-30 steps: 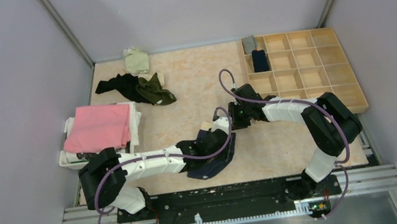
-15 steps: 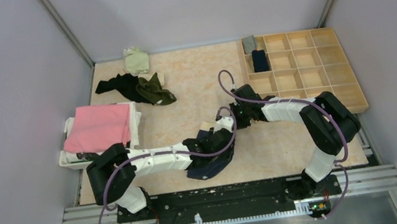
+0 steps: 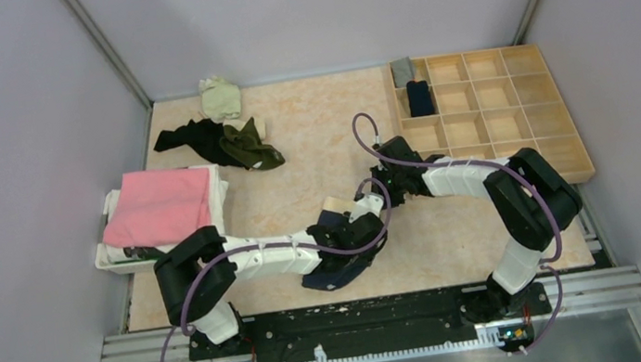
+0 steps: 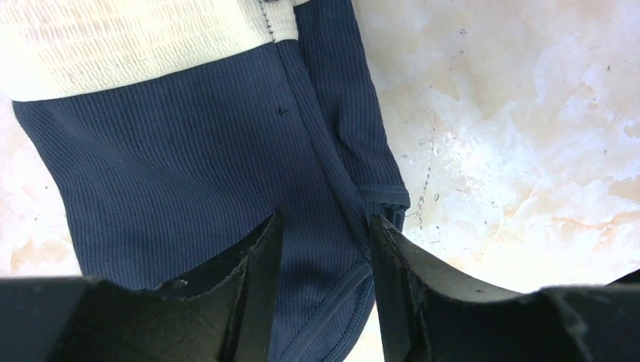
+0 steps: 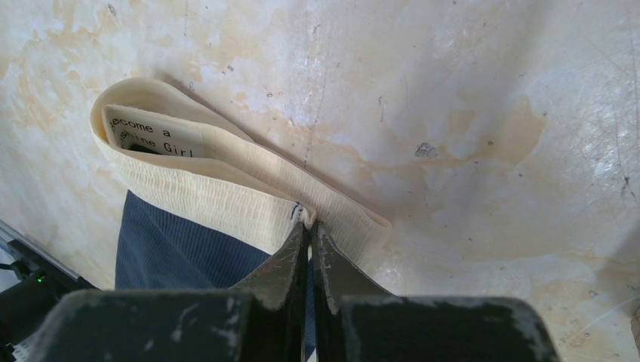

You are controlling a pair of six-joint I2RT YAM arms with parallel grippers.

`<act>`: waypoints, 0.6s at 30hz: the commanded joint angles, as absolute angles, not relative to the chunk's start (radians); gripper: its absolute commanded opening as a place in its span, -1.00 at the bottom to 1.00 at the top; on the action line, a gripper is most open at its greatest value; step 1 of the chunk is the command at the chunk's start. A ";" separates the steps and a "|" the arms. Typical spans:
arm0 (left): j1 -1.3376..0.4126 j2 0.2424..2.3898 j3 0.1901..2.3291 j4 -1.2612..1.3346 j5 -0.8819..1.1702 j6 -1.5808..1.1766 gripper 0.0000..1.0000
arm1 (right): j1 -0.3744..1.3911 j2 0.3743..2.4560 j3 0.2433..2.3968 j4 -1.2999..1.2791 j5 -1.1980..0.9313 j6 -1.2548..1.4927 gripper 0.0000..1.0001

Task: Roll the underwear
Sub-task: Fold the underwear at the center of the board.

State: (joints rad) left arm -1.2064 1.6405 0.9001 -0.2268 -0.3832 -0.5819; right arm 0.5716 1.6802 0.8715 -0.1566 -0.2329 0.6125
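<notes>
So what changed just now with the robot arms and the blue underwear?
The right gripper pinched shut on the beige waistband of the blue underwear. The left gripper came down over the underwear. It is open, with its fingers on the cloth. The clothes pile, pink cloth and wooden tray stayed put.
</notes>
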 commanded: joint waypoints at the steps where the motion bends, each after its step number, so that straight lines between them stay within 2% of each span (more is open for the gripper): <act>1: -1.223 1.652 0.937 -0.234 -0.399 -0.598 0.04 | 0.562 1.672 0.879 -0.129 -0.222 0.601 -1.00; 8: -1.247 1.658 0.950 -0.236 -0.397 -0.603 -0.12 | 0.562 1.672 0.876 -0.125 -0.224 0.601 -1.00; 18: -1.282 1.706 0.993 -0.268 -0.427 -0.607 -0.13 | 0.558 1.670 0.873 -0.126 -0.225 0.601 -1.00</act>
State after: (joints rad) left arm -1.2705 1.6886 0.9562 -0.2508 -0.3923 -0.5995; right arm 0.5694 1.6802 0.8711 -0.1562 -0.2333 0.6125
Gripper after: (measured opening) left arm 0.440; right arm 0.007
